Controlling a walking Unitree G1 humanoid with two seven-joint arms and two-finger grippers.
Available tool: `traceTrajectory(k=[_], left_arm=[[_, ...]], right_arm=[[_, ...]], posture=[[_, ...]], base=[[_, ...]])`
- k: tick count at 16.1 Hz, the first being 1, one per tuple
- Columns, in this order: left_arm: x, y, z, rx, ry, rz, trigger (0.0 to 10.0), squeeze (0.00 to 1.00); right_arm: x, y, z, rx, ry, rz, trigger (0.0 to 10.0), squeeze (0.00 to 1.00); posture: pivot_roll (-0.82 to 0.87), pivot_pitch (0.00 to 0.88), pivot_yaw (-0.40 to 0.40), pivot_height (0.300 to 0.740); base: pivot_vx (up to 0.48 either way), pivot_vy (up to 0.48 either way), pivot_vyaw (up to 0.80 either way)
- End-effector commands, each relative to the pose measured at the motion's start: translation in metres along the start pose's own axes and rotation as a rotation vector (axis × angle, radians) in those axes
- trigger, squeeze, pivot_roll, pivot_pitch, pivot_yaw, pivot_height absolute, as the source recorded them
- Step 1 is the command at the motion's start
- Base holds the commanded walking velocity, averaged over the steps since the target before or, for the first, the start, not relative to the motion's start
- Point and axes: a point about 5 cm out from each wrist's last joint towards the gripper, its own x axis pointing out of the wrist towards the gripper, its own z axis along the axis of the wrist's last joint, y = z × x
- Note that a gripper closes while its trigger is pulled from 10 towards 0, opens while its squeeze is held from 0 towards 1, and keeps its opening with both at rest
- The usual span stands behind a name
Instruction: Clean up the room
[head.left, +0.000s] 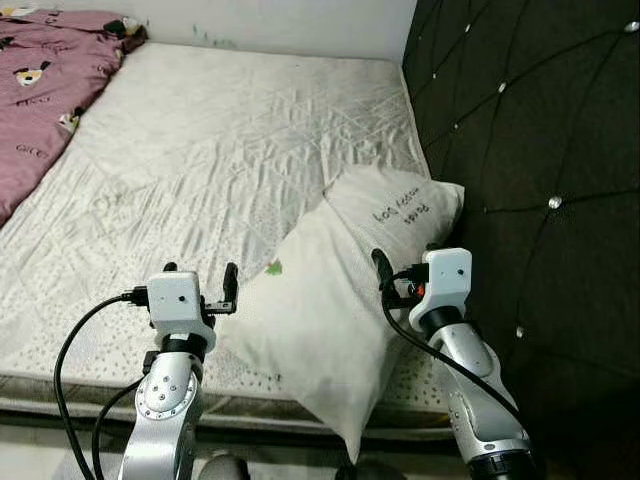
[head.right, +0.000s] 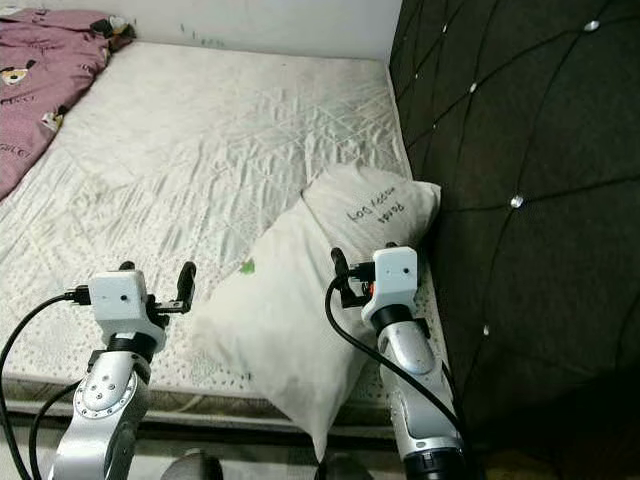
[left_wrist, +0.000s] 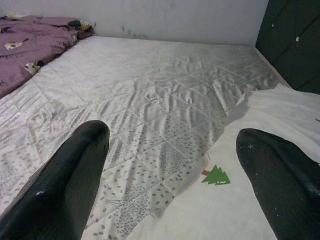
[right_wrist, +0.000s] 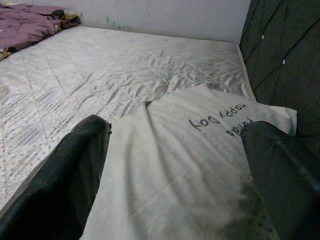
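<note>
A white pillow (head.left: 335, 300) with black writing and a small green tree print (left_wrist: 216, 176) lies askew on the bare quilted mattress (head.left: 220, 150), one corner hanging over the near edge. My left gripper (head.left: 200, 276) is open, well above the mattress just left of the pillow. My right gripper (head.left: 405, 264) is open above the pillow's right side, close to the dark headboard. In the right wrist view the pillow (right_wrist: 190, 165) lies between the spread fingers (right_wrist: 75, 170), with no visible contact.
A pink printed blanket (head.left: 45, 90) is bunched at the mattress's far left corner. A dark tufted headboard (head.left: 540, 170) runs along the right side. A white wall (head.left: 280, 20) stands behind the bed. The mattress's near edge (head.left: 100, 385) is just before me.
</note>
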Motion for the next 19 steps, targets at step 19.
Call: traceTrajectory(k=[19], left_arm=[[0.0037,0.0032,0.0110,0.022,-0.068,0.113,10.0,0.00]], right_arm=[[0.0063,0.0002,-0.0039,-0.012,0.030,0.051,10.0,0.00]], posture=[[0.02,0.172,-0.079,0.580]], base=[[0.000,0.000,0.00]])
